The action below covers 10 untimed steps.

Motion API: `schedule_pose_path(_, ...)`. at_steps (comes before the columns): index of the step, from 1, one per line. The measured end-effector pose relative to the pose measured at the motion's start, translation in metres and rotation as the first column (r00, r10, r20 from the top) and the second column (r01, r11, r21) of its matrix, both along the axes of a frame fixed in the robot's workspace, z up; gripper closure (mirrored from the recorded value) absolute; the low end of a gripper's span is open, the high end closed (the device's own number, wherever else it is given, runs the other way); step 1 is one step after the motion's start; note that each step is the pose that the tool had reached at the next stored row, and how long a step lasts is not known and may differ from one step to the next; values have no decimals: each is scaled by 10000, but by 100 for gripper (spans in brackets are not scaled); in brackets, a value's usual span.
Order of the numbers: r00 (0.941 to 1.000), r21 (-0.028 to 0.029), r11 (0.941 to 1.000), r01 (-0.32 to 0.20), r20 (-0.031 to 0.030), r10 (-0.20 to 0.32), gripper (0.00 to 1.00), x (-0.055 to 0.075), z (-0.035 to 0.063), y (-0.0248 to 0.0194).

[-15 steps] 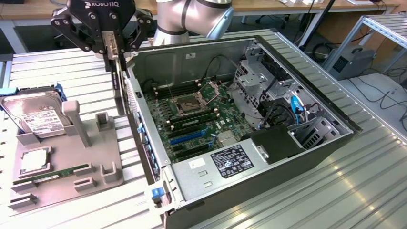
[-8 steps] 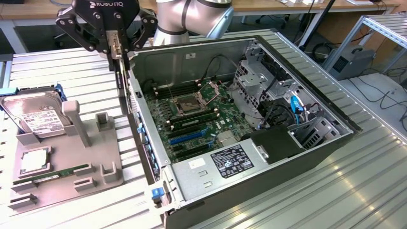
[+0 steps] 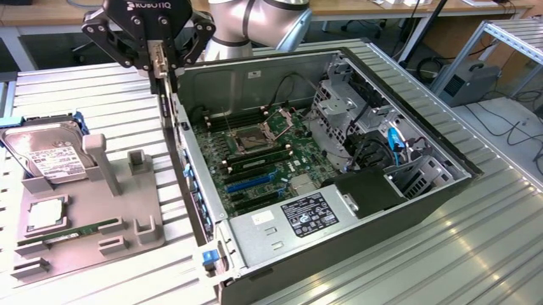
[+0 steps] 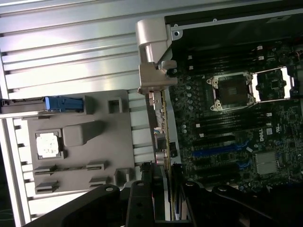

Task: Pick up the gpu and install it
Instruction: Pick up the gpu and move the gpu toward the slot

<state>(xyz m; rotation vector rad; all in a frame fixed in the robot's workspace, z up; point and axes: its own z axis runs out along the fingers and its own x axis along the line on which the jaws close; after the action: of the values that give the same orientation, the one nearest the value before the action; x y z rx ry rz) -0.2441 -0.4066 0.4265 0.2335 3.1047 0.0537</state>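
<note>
Between the jaws, gpu (image 3: 159, 63) gripped edge-on, above computer case (image 3: 254, 71) wall

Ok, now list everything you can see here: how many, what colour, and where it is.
computer case: one, black and grey, open, middle of the table
motherboard: one, green, inside the case
power supply: one, grey with a black label, in the case, nearest the exterior camera
parts holder: one, grey, exterior view's left
hard drive: one, silver with white label, in the holder
RAM stick: one, green, slotted in the holder
processor chip: one, silver, in a holder recess
table: one, silver slatted metal, under everything
gpu: one, green with silver bracket, held on edge by the case wall nearest the holder
gripper: one, black, shut on the gpu
arm: one, silver-grey, behind the case
</note>
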Motion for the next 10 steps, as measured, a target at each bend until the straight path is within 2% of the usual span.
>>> schedule_pose_path(10,10000,0,10000,-1,1,1,72,76,0,0)
